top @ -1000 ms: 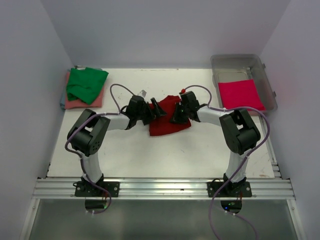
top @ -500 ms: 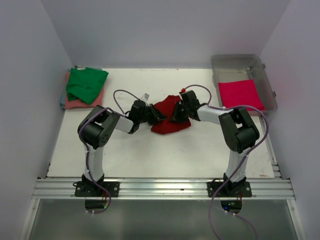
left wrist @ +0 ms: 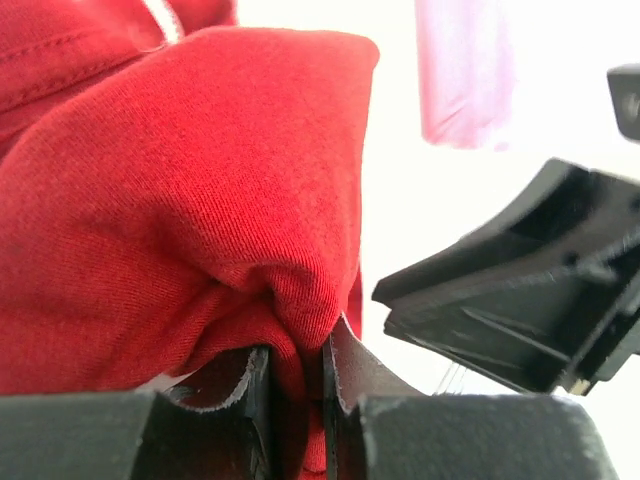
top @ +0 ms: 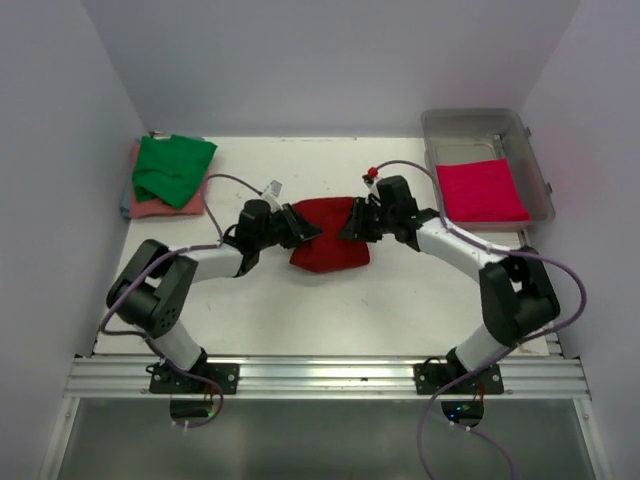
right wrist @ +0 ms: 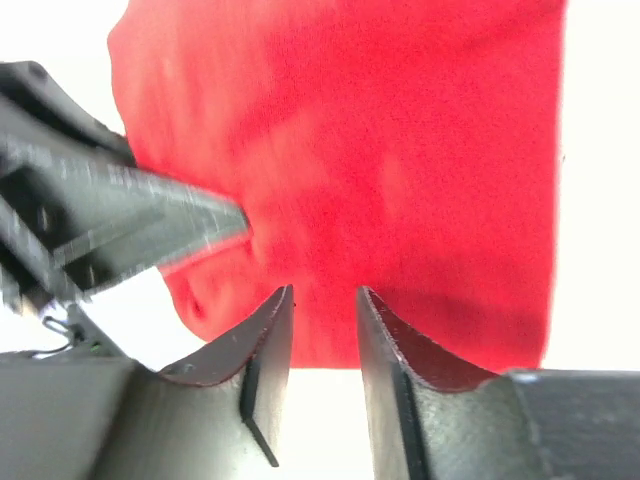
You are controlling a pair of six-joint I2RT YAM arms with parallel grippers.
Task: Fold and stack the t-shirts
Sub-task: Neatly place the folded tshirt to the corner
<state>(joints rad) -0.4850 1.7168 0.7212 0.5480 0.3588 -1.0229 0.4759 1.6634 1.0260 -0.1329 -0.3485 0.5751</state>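
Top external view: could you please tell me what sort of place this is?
Likely a robotics lab cell: plain white walls enclose a white table, and two black-and-grey robot arms are bolted to an aluminium rail.

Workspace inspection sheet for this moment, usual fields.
surface: white table, no spills seen
job's things: dark red t-shirt bunched mid-table; green t-shirt on salmon pink t-shirt, far left; pinkish-red t-shirt in clear tub
clutter: nothing seen besides the tub
grippers: left gripper fingers pinch the dark red cloth; right gripper fingers apart, nothing between them
cables: purple cables loop free off both arms
surroundings: plain walls, aluminium rail
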